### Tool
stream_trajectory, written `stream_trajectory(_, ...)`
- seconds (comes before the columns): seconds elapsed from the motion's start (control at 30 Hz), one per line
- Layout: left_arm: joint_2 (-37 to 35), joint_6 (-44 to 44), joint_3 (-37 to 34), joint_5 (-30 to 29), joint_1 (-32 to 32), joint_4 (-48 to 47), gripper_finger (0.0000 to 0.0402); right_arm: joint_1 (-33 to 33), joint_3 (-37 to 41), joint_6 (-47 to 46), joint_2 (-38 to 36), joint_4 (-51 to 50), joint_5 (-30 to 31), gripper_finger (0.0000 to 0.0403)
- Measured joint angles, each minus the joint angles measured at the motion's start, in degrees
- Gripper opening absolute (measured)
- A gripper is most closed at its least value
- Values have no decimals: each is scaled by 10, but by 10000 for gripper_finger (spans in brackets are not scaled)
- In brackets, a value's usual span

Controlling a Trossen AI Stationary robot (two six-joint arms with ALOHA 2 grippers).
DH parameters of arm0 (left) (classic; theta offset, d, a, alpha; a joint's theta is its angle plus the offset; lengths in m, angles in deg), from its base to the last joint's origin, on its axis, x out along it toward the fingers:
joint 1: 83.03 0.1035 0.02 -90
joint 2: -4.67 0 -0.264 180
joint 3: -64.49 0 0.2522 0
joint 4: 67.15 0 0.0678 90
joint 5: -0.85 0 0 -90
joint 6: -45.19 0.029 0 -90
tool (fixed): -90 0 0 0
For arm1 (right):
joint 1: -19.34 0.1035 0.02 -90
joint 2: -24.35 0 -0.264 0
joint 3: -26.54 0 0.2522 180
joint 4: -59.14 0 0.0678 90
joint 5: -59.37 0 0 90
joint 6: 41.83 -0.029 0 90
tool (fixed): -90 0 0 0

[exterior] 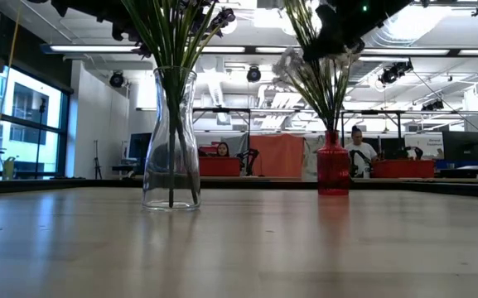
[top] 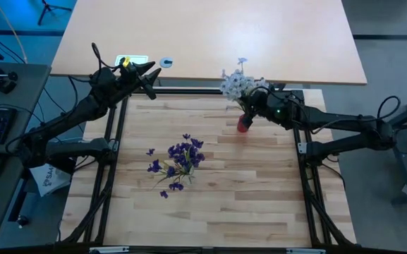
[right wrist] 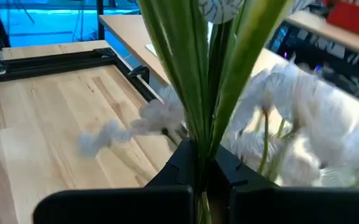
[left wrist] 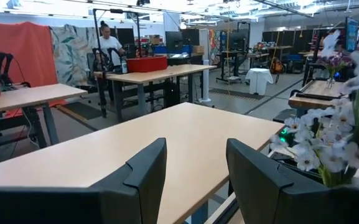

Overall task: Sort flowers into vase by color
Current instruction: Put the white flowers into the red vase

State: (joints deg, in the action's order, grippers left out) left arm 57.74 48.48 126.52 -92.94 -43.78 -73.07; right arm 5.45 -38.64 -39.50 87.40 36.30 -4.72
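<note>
I've got the red vase (top: 243, 125) sitting right of centre in the high view, white flowers (top: 235, 83) already in it, and my right gripper (right wrist: 205, 163) is clamped on a bundle of green stems directly above its neck. The purple flowers (top: 180, 159) stand in the clear vase (exterior: 171, 139) at centre, so sorting looks almost finished to me. Left gripper (left wrist: 196, 169) waits upper left, fingers spread, holding nothing.
</note>
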Motion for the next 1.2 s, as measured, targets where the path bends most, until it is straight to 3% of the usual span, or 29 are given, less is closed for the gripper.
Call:
stream_trajectory(0.67,0,0,0,-1,18,-3,156,-4,29,-106,10,-32,32,5)
stream_trajectory(0.93,0,18,0,-1,18,-3,156,-4,28,-121,10,-50,21,55)
stream_trajectory(1.2,0,15,0,-1,18,-3,156,-4,-22,-125,10,-134,15,150)
